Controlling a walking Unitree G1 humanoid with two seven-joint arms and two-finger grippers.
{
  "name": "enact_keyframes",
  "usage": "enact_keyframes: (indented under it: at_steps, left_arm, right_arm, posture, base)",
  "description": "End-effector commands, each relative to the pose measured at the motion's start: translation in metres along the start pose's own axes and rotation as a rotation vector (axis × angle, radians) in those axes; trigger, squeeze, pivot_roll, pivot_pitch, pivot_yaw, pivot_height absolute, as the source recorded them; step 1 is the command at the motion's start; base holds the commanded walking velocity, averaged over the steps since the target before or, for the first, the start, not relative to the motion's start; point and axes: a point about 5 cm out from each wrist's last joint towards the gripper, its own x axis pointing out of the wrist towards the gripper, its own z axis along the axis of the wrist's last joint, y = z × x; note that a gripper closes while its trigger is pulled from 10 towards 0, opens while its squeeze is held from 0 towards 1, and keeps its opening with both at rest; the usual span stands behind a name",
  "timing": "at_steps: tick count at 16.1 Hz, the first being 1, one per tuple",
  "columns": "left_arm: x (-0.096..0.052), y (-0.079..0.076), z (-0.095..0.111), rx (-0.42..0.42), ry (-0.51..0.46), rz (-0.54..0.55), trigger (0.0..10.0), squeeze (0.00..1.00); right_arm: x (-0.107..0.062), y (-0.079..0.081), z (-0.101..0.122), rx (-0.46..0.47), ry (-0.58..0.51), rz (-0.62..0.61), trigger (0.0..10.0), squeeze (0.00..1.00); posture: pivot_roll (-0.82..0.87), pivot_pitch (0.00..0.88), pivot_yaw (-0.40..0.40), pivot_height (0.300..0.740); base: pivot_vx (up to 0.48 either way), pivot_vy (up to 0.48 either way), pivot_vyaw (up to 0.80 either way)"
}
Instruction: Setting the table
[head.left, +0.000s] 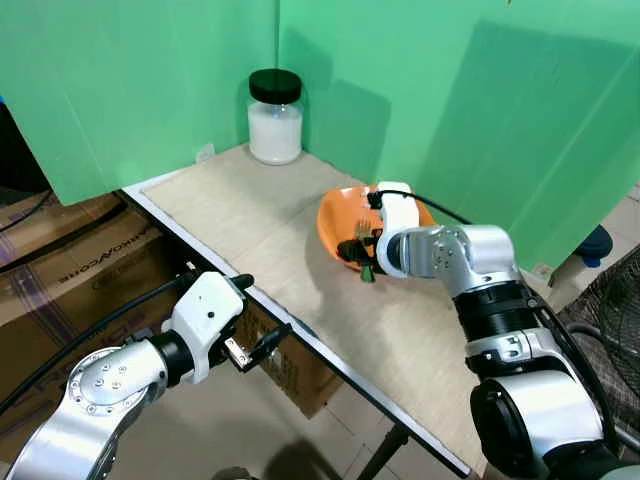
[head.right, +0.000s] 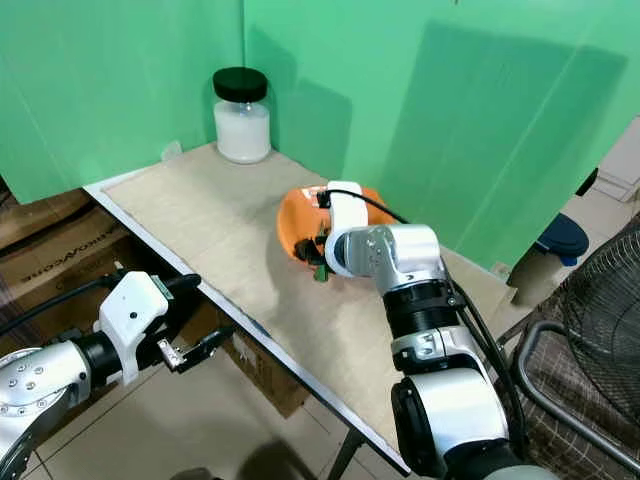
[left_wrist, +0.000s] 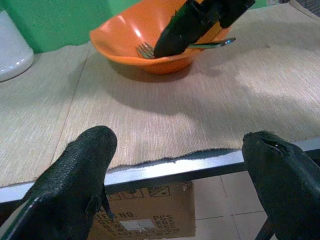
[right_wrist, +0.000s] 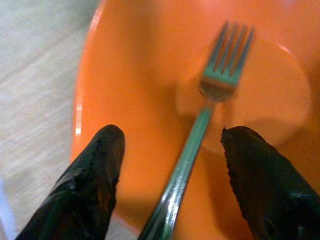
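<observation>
Left gripper (left_wrist: 175, 170): fingers (left_wrist: 75, 170) spread wide, holding nothing, hanging just off the near edge of the desk (head.left: 260, 230) and above its top. A cardboard box (left_wrist: 150, 210) sits on the floor under the edge, between the two fingers as the left wrist view shows it.

Desk: pale woven-look surface with a metal rim, bare between the left fingers and the bowl.

Right gripper (right_wrist: 175, 170): fingers (right_wrist: 95, 175) apart, closed on nothing, poised over the near rim of the orange bowl (head.left: 340, 225).

Fork (right_wrist: 200, 130): lies inside the orange bowl, tines toward the bowl's middle, handle running back between the two right fingers; whether either finger touches it cannot be told.

Jar (head.left: 275, 115): black lid, white contents, stands upright at the desk's far corner, well beyond both sets of fingers, against the green backdrop (head.left: 420, 90).
</observation>
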Motion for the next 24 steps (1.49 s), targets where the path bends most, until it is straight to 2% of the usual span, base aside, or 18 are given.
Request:
enact_keyframes:
  at_steps: [1, 7, 18, 22, 24]
  left_arm:
    - [0.001, -0.003, 0.006, 0.017, -0.025, -0.022, 10.0, 0.0]
    - [0.002, -0.004, 0.007, 0.019, -0.028, -0.021, 10.0, 0.0]
    - [0.005, -0.006, 0.007, 0.012, -0.029, -0.031, 10.0, 0.0]
    - [0.005, -0.004, 0.007, 0.014, -0.032, -0.026, 10.0, 0.0]
    - [0.007, -0.001, 0.008, 0.02, -0.038, -0.018, 10.0, 0.0]
  right_arm:
    - [-0.001, -0.003, 0.005, -0.019, -0.007, -0.025, 0.0, 0.0]
    - [0.005, -0.011, 0.006, -0.003, 0.002, -0.048, 0.0, 0.0]
    - [0.009, -0.015, 0.007, -0.021, 0.0, -0.057, 0.0, 0.0]
    - [0.007, -0.015, 0.013, -0.023, -0.03, -0.048, 0.0, 0.0]
    - [-0.002, -0.017, 0.026, -0.021, -0.111, -0.038, 0.0, 0.0]
  posture:
    - [0.14, 0.0, -0.096, 0.74]
    - [0.14, 0.0, -0.098, 0.74]
    - [0.13, 0.0, -0.1, 0.74]
    - [0.13, 0.0, -0.098, 0.74]
    - [0.12, 0.0, -0.094, 0.74]
  base:
    - [0.0, 0.0, 0.0]
    - [0.0, 0.0, 0.0]
    - [0.0, 0.0, 0.0]
    - [0.0, 0.0, 0.0]
    - [0.0, 0.0, 0.0]
